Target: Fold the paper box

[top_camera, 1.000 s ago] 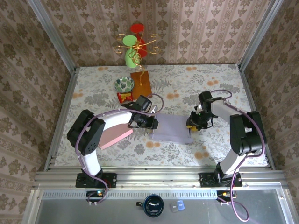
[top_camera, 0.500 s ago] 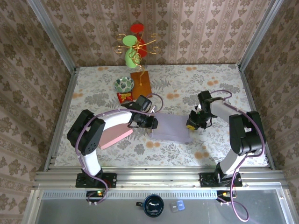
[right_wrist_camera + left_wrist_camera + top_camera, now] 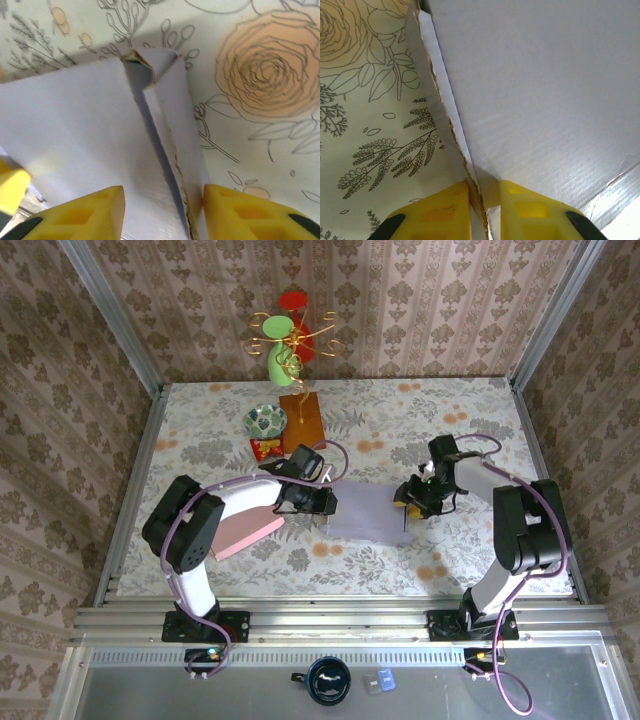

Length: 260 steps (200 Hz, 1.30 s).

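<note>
The pale lavender corrugated paper box (image 3: 365,517) lies almost flat on the floral-patterned tabletop (image 3: 450,425), in the middle of the top view, between the two arms. It looks light and thin. The panels are probably stiff, but they should bend easily along the creases, and the rough cut edges may crush or tear under a hard squeeze. It will likely slide on the table when it is pushed from one side only. The sensible places to hold are therefore the narrow side flaps, close to a crease, one at each end.

The left gripper (image 3: 326,502) is at the left edge of the box. In the left wrist view its yellow fingers (image 3: 440,212), at the bottom of the frame, stand close together on either side of the thin raised edge of a flap, not yet pinching it. The right gripper (image 3: 405,503) is at the right edge. In the right wrist view its fingers (image 3: 85,215) are spread wide, the standing flap rises between them, and neither pad seems to touch it.

The top view gives the whole layout, but the jaws are too small there to judge. The wrist views give the grip, the ragged edges and, near the top middle of the right wrist frame, a folded corner.
</note>
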### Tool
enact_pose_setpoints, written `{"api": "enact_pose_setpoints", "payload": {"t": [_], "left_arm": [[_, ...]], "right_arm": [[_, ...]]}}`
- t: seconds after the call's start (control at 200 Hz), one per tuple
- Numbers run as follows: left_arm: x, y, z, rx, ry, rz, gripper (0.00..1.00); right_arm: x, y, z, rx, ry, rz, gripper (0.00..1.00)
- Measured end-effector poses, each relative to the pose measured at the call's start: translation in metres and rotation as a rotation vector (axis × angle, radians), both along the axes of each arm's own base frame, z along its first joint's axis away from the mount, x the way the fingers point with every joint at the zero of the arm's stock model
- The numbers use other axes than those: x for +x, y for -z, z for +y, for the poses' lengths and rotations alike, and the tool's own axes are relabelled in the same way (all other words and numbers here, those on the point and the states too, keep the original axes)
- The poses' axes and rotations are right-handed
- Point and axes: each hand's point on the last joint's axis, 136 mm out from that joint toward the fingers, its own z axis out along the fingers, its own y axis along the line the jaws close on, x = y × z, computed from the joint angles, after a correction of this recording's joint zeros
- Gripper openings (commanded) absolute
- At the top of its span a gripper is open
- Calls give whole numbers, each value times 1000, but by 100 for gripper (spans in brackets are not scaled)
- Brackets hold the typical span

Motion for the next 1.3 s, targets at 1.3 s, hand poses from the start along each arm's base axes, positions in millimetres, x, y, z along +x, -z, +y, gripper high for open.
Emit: {"api": "enact_pose_setpoints", "payload": {"t": [1.3], "left_arm": [[25,0,32,-250,-171,18,6]], "right_arm": [[12,-26,13,221,4,-279,81]]}}
